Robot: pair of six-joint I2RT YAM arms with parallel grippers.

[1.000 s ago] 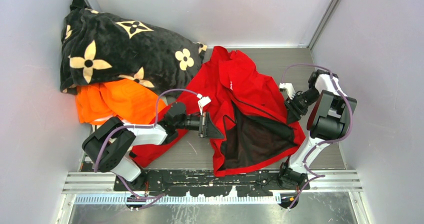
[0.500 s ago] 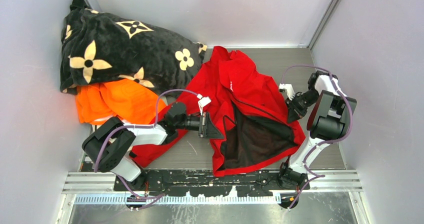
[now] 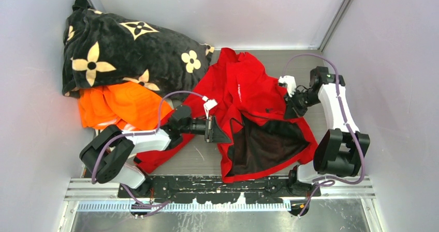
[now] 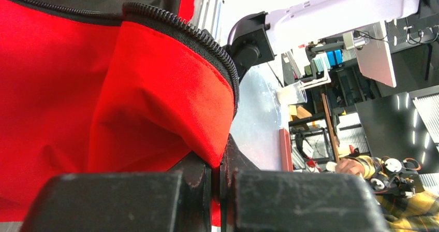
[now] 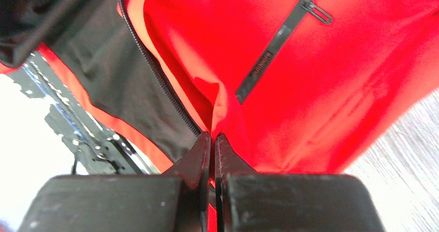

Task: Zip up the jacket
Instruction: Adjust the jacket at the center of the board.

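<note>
Right gripper (image 3: 288, 113) dragged jacket (image 3: 248, 87) edge back | left gripper (image 3: 220, 133) pinching hem

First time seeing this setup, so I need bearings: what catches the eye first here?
The bright red jacket lies open mid-table, dark lining showing. Both arms pinch it: the left gripper an open front edge, the right gripper a fold beside the zipper. At the far left, a black flower-patterned blanket is heaped partly over an orange garment.

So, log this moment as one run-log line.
left claw: shut on thin bright red jacket | right claw: shut on jacket | zip: open
</note>
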